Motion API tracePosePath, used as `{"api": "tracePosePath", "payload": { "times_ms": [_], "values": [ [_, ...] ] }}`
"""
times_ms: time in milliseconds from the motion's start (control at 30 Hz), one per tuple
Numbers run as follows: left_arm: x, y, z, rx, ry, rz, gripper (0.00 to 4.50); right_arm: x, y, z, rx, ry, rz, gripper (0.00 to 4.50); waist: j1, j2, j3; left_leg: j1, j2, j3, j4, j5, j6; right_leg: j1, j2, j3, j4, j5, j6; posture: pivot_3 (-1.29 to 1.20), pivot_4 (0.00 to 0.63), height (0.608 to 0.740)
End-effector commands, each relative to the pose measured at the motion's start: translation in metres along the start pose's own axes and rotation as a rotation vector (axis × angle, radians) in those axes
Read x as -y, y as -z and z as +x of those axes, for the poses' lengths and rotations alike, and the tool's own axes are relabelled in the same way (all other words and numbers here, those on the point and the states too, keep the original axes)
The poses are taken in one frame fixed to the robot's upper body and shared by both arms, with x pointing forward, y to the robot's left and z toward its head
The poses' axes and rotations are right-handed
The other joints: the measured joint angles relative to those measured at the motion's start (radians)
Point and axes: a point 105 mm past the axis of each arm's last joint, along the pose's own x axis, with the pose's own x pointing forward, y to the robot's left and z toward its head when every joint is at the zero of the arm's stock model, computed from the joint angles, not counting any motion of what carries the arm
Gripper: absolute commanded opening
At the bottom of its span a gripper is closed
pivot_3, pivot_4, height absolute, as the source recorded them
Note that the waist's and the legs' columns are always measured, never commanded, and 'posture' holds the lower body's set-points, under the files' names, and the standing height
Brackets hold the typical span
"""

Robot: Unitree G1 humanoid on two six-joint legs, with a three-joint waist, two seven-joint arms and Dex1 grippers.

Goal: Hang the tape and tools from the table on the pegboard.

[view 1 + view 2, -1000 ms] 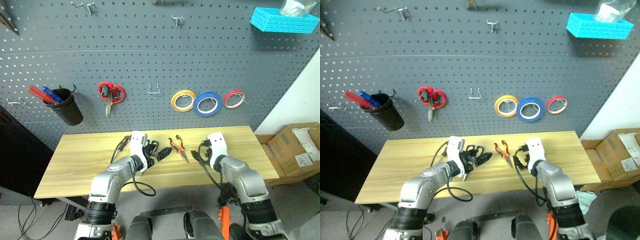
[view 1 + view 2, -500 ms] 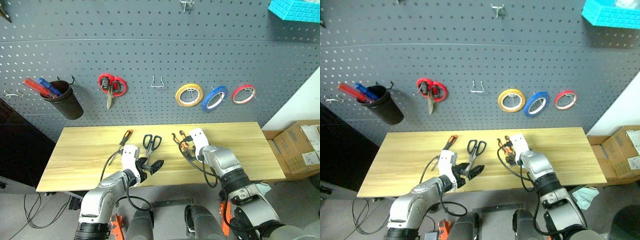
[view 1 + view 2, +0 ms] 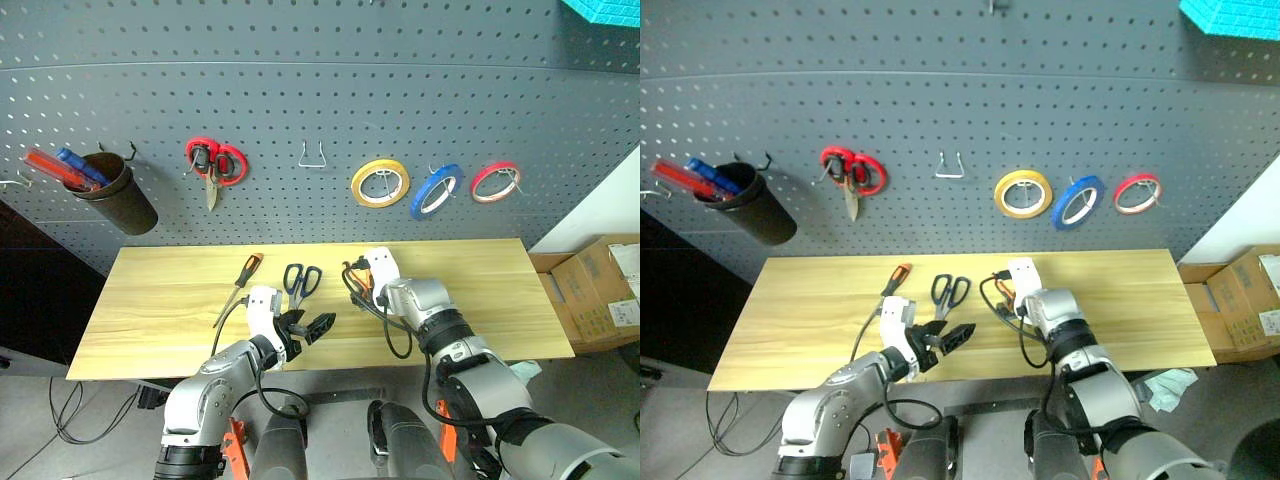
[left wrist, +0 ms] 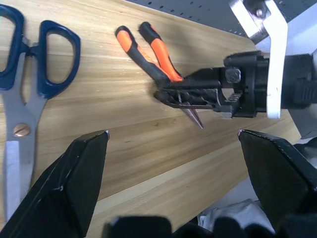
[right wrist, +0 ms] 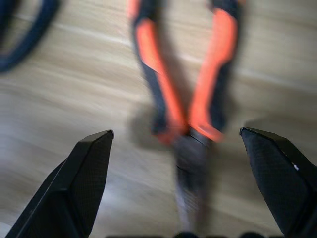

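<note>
Three tools lie on our table (image 3: pixel 150 300): one screwdriver (image 3: pixel 240 282), one scissors (image 3: pixel 298 282), one pliers (image 4: pixel 158 59); both claws, left (image 3: pixel 312 328) and right (image 4: pixel 168 95), spread empty.

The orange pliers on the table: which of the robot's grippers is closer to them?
Right. The right gripper hangs open directly over the pliers, fingers either side. The left gripper is open farther along the table, nearer the scissors.

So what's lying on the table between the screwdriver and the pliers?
The blue-handled scissors lie between the screwdriver and the pliers, as the left eye view shows.
</note>
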Motion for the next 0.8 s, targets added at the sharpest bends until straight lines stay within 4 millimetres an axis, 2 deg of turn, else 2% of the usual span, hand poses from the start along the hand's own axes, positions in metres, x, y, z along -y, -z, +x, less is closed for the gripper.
{"api": "tracePosePath", "payload": {
  "times_ms": [33,267,367,567,700,800],
  "values": [
    [0.007,-0.01,-0.004,0.033,0.032,0.013,4.5,0.0,-0.012,0.001,0.038,0.008,-0.013,4.45,0.005,0.0,0.006,0.0,0.0,0.0,0.0,0.0,0.0,0.0,0.0,0.0,0.0,0.0,0.0,0.2,0.278,0.74],
    [0.01,-0.01,-0.005,0.032,0.038,0.013,4.5,0.005,-0.005,0.006,0.017,0.02,-0.062,4.45,0.011,0.0,0.01,-0.005,0.0,0.0,-0.001,0.0,0.0,-0.004,0.0,-0.001,0.0,0.0,0.0,0.2,0.279,0.74],
    [0.011,-0.009,-0.005,0.028,0.043,0.01,4.5,0.007,-0.001,0.006,0.012,0.001,-0.072,3.89,0.011,0.0,0.011,-0.005,0.0,0.0,0.0,0.0,0.0,-0.004,0.0,-0.001,0.0,0.0,0.0,0.2,0.279,0.74],
    [0.02,-0.008,-0.003,0.015,0.1,-0.003,4.5,0.013,0.01,0.005,-0.001,0.004,-0.082,1.85,0.011,0.0,0.011,-0.005,0.0,-0.001,-0.001,0.0,0.0,-0.004,0.0,-0.002,0.0,-0.001,-0.001,0.19,0.275,0.74],
    [0.024,-0.011,0.0,0.006,0.142,0.002,4.5,0.015,0.011,0.002,0.027,0.003,-0.12,1.75,0.01,0.0,0.011,-0.005,0.001,-0.002,-0.002,0.0,0.0,-0.005,0.0,-0.003,0.0,-0.002,-0.003,0.17,0.267,0.74],
    [0.024,-0.018,0.0,0.021,0.146,0.01,4.5,0.008,0.001,-0.012,0.132,-0.072,-0.158,1.75,0.012,0.0,0.011,-0.007,0.001,-0.004,-0.002,0.0,0.0,-0.005,0.0,-0.006,0.0,-0.003,-0.003,0.16,0.257,0.74]
  ]
}}
